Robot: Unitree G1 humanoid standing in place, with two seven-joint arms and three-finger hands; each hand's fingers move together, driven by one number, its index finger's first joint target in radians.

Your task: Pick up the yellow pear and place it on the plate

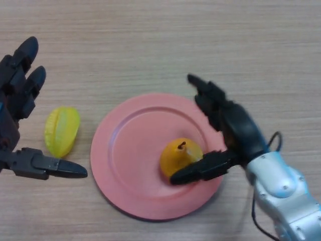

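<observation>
i see the pear point(179, 156) sitting on the pink plate point(125, 150), right of its middle; my right hand point(231, 131) is spread wide beside it, thumb just touching the fruit, fingers straight and clear; i'd lift straight up and away so nothing nudges it; my left hand point(17, 108) hovers open near the yellow-green fruit point(61, 130) on the table point(150, 40).

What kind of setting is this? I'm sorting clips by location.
Probably a lab tabletop test setup: a bare wood-grain table holding only a pink plate, a yellow pear and a starfruit-like toy.
</observation>
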